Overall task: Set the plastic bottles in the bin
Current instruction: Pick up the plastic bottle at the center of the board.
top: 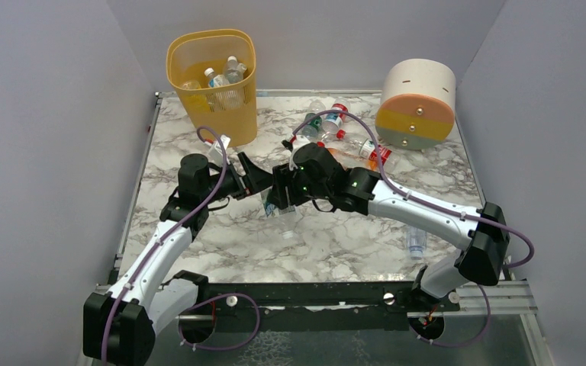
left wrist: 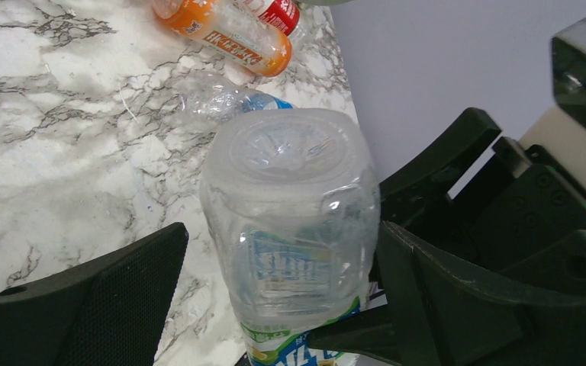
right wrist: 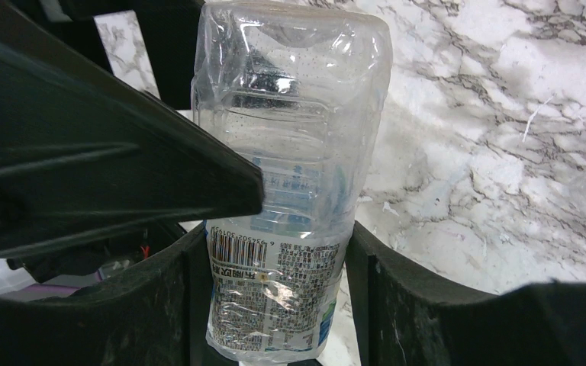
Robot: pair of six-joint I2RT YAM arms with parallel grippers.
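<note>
One clear bottle, light and crushable, hangs above the table, pinched at its label by your right gripper, while your left gripper, spread wide, flanks its stiffer base, where you should grip.

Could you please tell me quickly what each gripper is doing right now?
Left gripper: open, fingers on either side of the clear bottle.
Right gripper: closed on that same bottle, holding it.

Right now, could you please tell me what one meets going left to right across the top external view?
Yellow bin → central clear bottle → pile of loose bottles → round drum.
</note>
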